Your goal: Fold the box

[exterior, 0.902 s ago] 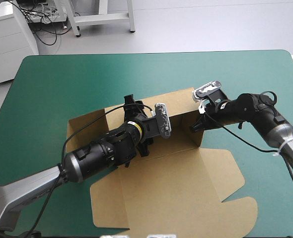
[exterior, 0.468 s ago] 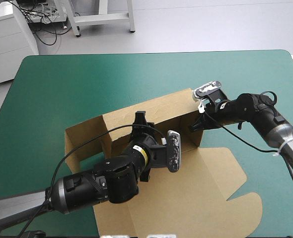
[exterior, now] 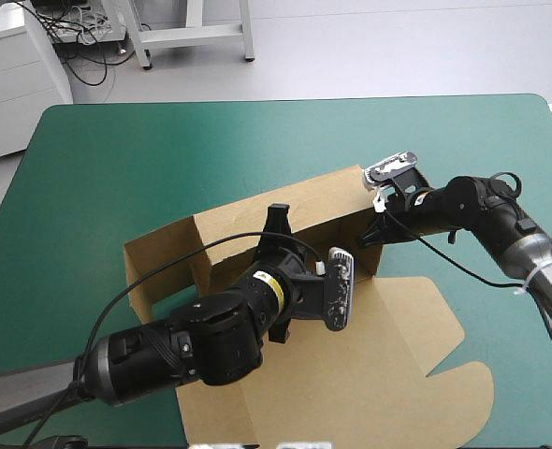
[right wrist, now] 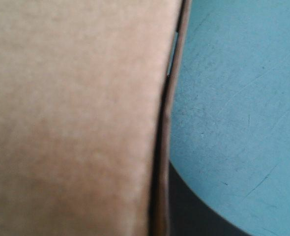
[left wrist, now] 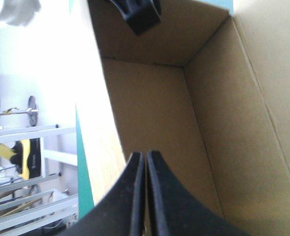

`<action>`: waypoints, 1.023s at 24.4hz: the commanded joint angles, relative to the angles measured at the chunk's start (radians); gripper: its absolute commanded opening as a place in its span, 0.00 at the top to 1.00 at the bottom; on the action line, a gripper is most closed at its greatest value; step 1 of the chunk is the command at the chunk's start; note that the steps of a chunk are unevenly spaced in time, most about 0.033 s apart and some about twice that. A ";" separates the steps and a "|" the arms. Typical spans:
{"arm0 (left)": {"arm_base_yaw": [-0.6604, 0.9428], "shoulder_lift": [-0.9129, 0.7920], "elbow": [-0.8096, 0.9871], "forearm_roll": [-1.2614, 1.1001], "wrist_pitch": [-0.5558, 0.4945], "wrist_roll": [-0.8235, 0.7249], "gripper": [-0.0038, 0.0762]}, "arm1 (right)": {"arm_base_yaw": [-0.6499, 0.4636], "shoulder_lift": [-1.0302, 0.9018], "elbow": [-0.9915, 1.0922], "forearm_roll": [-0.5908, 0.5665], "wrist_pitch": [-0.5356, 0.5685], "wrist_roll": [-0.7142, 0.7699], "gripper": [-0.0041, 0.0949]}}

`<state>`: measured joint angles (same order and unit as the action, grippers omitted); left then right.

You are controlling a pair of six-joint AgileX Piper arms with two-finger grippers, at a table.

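The table (exterior: 501,122) and its teal-green cover (exterior: 164,140)

In the high view the cover lies smooth and plain over the whole top, with a straight far edge and rounded corners at the far left and far right. The right wrist view shows the cover (right wrist: 233,98) close up, marked with fine scratches and faint scuffs. The left wrist view shows only a narrow strip of it (left wrist: 85,172).

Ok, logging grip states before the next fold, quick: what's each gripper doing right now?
Left gripper: shut on nothing, above the box.
Right gripper: shut on the box's right-end wall.
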<state>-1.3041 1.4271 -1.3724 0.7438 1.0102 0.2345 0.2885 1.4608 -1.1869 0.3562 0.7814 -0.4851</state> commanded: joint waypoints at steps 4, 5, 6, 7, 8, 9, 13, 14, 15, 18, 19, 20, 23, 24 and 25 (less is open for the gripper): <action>0.161 -0.036 -0.240 -0.328 0.012 0.168 0.96 | 0.002 -0.035 -0.026 0.021 -0.047 0.011 0.98; 0.200 -0.036 -0.265 -0.392 0.026 0.187 0.96 | 0.002 -0.035 -0.026 0.019 -0.045 0.011 0.98; 0.263 -0.036 -0.297 -0.442 0.049 0.192 0.96 | 0.002 -0.035 -0.026 0.016 -0.044 0.011 0.98; 0.305 -0.036 -0.316 -0.479 0.067 0.192 0.96 | 0.002 -0.035 -0.026 0.014 -0.042 0.011 0.98; 0.359 -0.036 -0.335 -0.509 0.087 0.192 0.96 | 0.002 -0.035 -0.026 0.014 -0.042 0.013 0.98; 0.414 -0.036 -0.350 -0.535 0.104 0.192 0.96 | 0.002 -0.035 -0.026 0.014 -0.042 0.013 0.98; 0.608 -0.036 -0.368 -0.613 0.121 0.155 0.96 | 0.002 -0.037 -0.026 0.012 -0.040 0.017 0.98; 0.653 -0.038 -0.368 -0.627 0.123 0.141 0.96 | 0.002 -0.037 -0.026 0.012 -0.040 0.017 0.98; 0.686 -0.038 -0.368 -0.635 0.127 0.126 0.96 | 0.002 -0.039 -0.026 0.012 -0.040 0.017 0.98; 0.840 -0.043 -0.364 -0.671 0.125 0.096 0.96 | 0.002 -0.060 -0.036 -0.022 -0.031 0.034 0.98; 0.862 -0.045 -0.364 -0.673 0.121 0.095 0.96 | 0.002 -0.065 -0.040 -0.047 -0.025 0.061 0.98; 0.896 -0.055 -0.364 -0.673 0.109 0.072 0.96 | 0.002 -0.075 -0.058 -0.121 0.004 0.132 0.98; 0.963 -0.080 -0.360 -0.673 0.072 0.006 0.96 | 0.002 -0.084 -0.113 -0.283 0.118 0.280 0.98; 0.974 -0.087 -0.358 -0.673 0.059 0.001 0.96 | 0.002 -0.084 -0.133 -0.308 0.152 0.298 0.98; 0.986 -0.095 -0.356 -0.671 0.046 -0.006 0.96 | 0.002 -0.084 -0.154 -0.337 0.188 0.329 0.98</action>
<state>-0.3354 1.3800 -1.7068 0.0763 1.1390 0.2575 0.2885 1.4201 -1.2756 0.0711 0.9427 -0.2136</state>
